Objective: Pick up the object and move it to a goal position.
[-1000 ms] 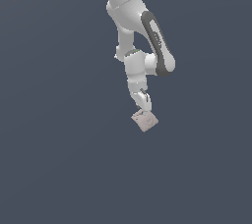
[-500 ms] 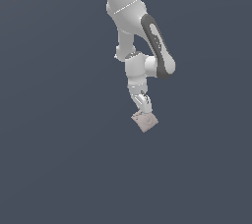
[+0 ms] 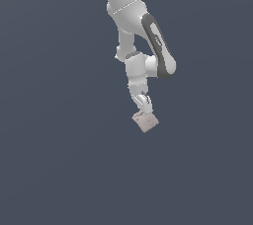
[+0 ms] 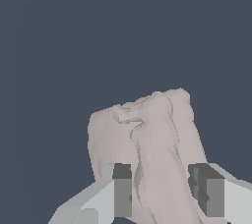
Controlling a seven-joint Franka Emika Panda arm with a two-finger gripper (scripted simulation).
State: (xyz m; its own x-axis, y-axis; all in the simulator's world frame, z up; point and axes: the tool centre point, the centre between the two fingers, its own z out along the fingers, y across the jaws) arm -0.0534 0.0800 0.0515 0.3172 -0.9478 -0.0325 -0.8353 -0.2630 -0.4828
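Note:
The object is a small pale pinkish-beige item with a creased, cloth-like surface. It hangs tilted at the tip of the white arm, near the middle of the exterior view. My gripper points down and is shut on it from above. In the wrist view the object fills the space between the two fingers. One grey pad lies against one flank and the other pad sits at the opposite edge; the gripper holds it there.
A plain dark grey-blue surface surrounds the arm in both views. The white arm links reach in from the upper part of the exterior view.
The arm's upper links have shifted slightly. The gripper and the held object stay at almost the same spot in the exterior view.

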